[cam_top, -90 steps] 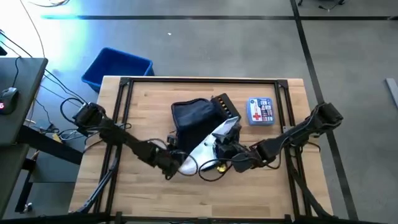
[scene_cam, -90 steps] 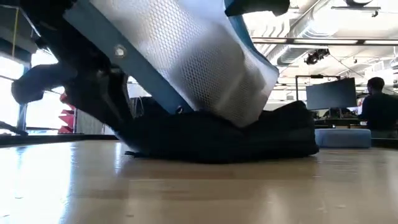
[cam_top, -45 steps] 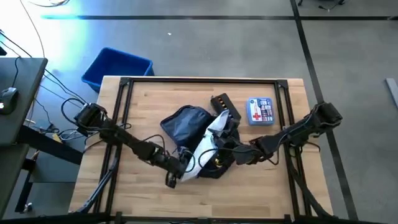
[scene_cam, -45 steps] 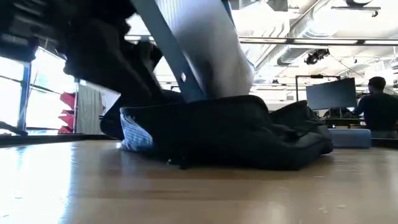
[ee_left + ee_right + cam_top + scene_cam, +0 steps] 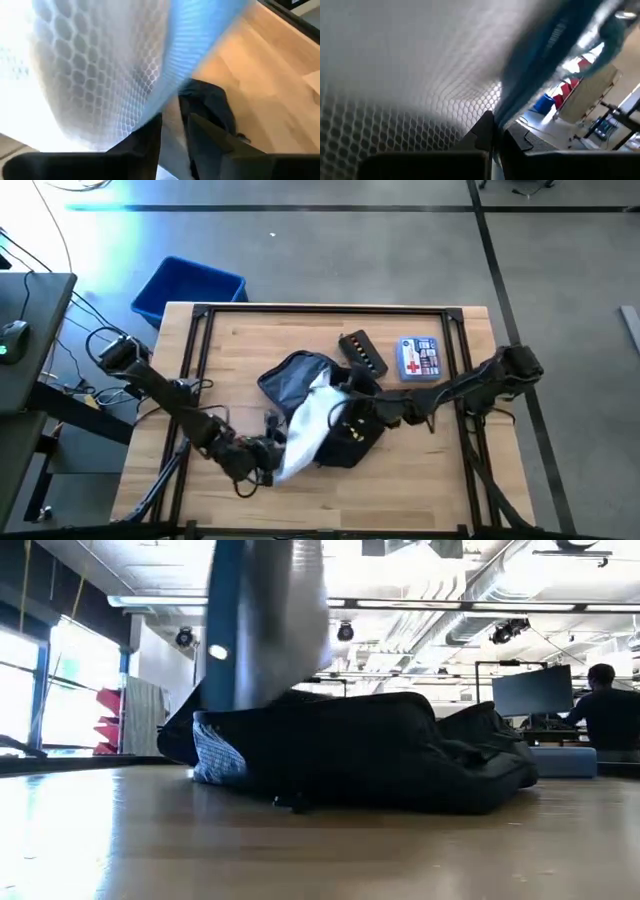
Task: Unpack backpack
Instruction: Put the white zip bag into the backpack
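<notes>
With the backpack [image 5: 318,405] slumped mid-frame and only the right gripper [image 5: 352,412] seemingly pinched on the mesh pouch [image 5: 304,425], though blur hides the contact, an uneven pull might tear it or drag the bag.

I can make out no readable words or numbers anywhere, only a red cross sign on the small blue-and-white kit [image 5: 418,359] lying on the far right part of the table [image 5: 240,340], its smaller print being too fine for me to read.
</notes>
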Robot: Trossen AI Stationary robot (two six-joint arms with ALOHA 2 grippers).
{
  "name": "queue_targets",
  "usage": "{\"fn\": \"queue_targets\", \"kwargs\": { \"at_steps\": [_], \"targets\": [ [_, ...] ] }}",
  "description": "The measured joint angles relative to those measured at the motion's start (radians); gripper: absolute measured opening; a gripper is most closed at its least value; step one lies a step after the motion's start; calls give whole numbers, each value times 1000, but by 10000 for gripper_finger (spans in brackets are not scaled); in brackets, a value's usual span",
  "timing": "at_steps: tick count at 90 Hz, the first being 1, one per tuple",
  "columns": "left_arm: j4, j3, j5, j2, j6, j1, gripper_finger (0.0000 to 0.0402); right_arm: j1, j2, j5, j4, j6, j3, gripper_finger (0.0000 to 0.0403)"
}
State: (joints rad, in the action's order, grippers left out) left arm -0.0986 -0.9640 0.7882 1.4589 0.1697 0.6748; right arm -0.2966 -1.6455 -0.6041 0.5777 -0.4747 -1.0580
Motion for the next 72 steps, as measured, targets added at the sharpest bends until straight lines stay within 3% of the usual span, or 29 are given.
{"fn": "queue_targets", "kwargs": {
  "at_steps": [18, 33, 51, 72],
  "targets": [
    [-43, 0, 49, -14, 50, -7, 78, 47, -38, 35, 52, -95, 0, 0],
    [-111, 1, 166, -13, 106, -40, 78, 56, -35, -19, 54, -137, 21, 0],
    [-132, 1, 181, -13, 180, -95, 78, 78, -34, -12, 52, -79, 100, 0],
    [-173, 1, 267, -9, 262, -120, 78, 103, -34, 4, 48, -67, 219, 0]
  ]
}}
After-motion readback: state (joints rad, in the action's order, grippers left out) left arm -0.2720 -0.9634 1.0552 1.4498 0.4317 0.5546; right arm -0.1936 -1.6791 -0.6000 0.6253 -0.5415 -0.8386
